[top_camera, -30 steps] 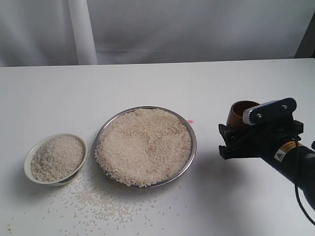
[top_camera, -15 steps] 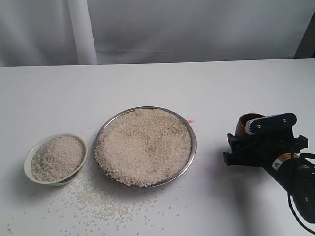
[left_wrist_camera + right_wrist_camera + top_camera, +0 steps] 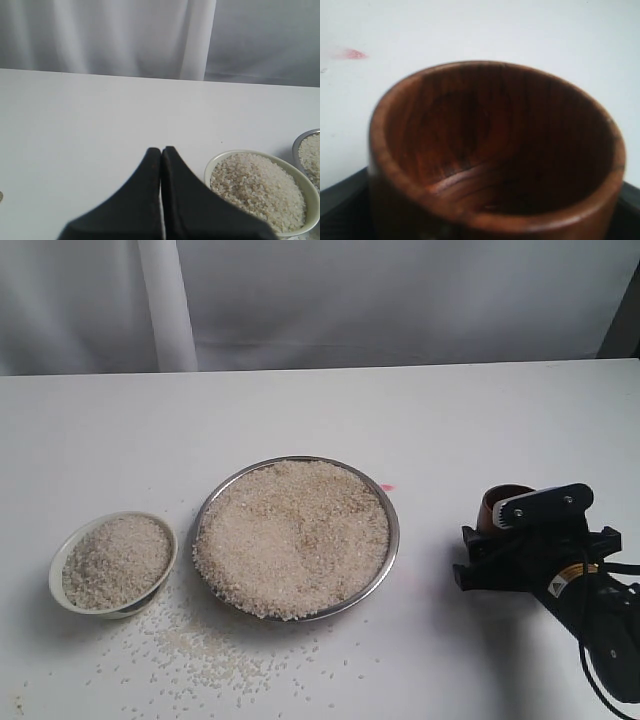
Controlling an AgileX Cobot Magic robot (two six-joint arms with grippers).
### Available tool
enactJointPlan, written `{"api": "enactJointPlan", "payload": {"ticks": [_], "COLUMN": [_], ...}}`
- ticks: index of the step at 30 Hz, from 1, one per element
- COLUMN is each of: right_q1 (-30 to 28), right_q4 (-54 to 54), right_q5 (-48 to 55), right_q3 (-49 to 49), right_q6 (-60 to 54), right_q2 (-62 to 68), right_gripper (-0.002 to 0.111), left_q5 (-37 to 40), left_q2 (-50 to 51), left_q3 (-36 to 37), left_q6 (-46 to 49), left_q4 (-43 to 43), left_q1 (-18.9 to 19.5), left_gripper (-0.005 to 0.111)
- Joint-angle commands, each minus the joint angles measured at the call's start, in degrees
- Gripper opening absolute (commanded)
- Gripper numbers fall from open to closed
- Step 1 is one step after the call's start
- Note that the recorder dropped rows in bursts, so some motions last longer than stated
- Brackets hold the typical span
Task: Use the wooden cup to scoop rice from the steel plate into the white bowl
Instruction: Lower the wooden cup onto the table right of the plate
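The steel plate (image 3: 394, 540) lies mid-table, heaped with rice (image 3: 292, 535). Left of it stands the white bowl (image 3: 53, 578), filled with rice (image 3: 115, 560); it also shows in the left wrist view (image 3: 220, 159). At the table's right, my right gripper (image 3: 495, 532) is shut on the wooden cup (image 3: 497, 500), held upright and low over the table. In the right wrist view the cup (image 3: 490, 150) is empty, with black fingers (image 3: 340, 205) at its sides. My left gripper (image 3: 161, 150) is shut on nothing, beside the bowl, and is out of the exterior view.
Loose grains (image 3: 200, 650) are scattered on the table in front of the bowl and plate. A small pink mark (image 3: 388, 487) sits by the plate's far right rim. A white curtain (image 3: 320, 300) hangs behind the table's back edge.
My right gripper has carried the wooden cup down and slightly rightward, close to the tabletop. The plate, bowl and rice have not moved.
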Motion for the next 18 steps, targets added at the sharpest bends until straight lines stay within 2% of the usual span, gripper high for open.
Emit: {"api": "enactJointPlan", "payload": {"ticks": [1, 6, 8, 11, 15, 18], "right_q1": [-0.44, -0.44, -0.44, -0.44, -0.44, -0.44], "right_q4": [0.09, 0.09, 0.09, -0.99, -1.02, -1.02], "right_q5": [-0.87, -2.3, -2.46, -3.0, -4.45, -6.0], "right_q3": [-0.12, -0.12, -0.02, -0.02, -0.02, -0.02], "right_q6": [-0.68, -0.68, -0.68, -0.68, -0.68, -0.92], "right_q2": [0.4, 0.4, 0.4, 0.4, 0.4, 0.4], "right_gripper": [0.0, 0.0, 0.006, 0.027, 0.067, 0.091], "left_q5": [-0.56, -0.56, -0.56, -0.56, -0.56, -0.56], "left_q2": [0.02, 0.02, 0.02, 0.02, 0.02, 0.02], "left_q3": [0.04, 0.04, 0.04, 0.04, 0.04, 0.04], "left_q6": [-0.21, -0.21, -0.21, -0.21, -0.21, -0.21], "left_q4": [-0.07, -0.07, -0.07, -0.07, -0.07, -0.07], "left_q1": [-0.37, -0.37, -0.37, -0.37, -0.37, -0.37], "left_gripper": [0.0, 0.0, 0.0, 0.0, 0.0, 0.0]}}
